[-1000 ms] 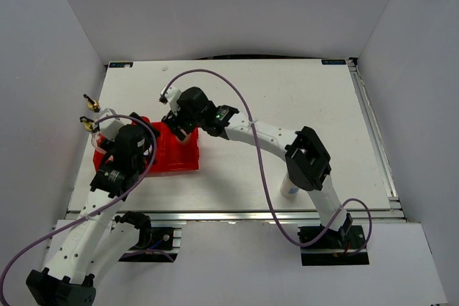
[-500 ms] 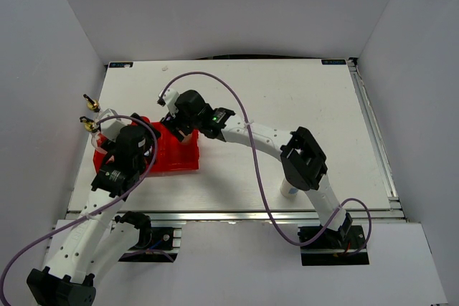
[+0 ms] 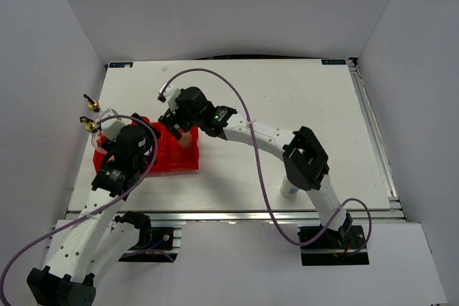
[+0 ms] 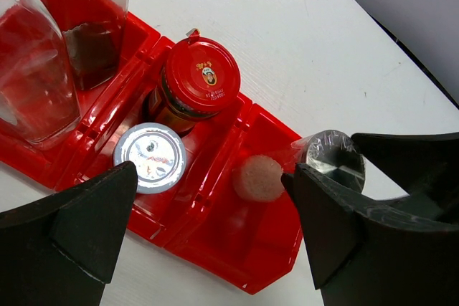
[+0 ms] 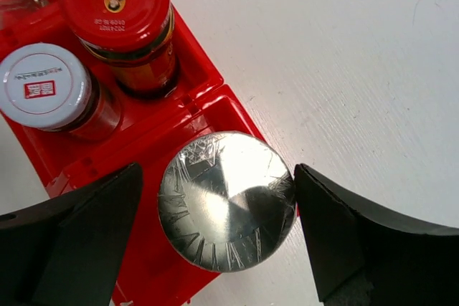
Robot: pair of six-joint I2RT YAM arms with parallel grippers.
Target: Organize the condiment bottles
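The left gripper [image 4: 211, 198] hangs wide open and empty over the red divided tray [image 4: 237, 266], which holds two glass bottles [image 4: 32, 84], a red-capped jar [image 4: 201, 77] and a silver-lidded shaker [image 4: 149, 157]. The right gripper [image 5: 217, 177] clasps a second silver-lidded shaker [image 5: 226, 209], tilted, at the tray's right end compartment.

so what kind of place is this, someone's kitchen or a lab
Most likely a robot test cell, not a kitchen: white walls box in a white table, the left arm and right arm are bolted to an aluminium rail, and a red-capped jar sits in a red divided tray.
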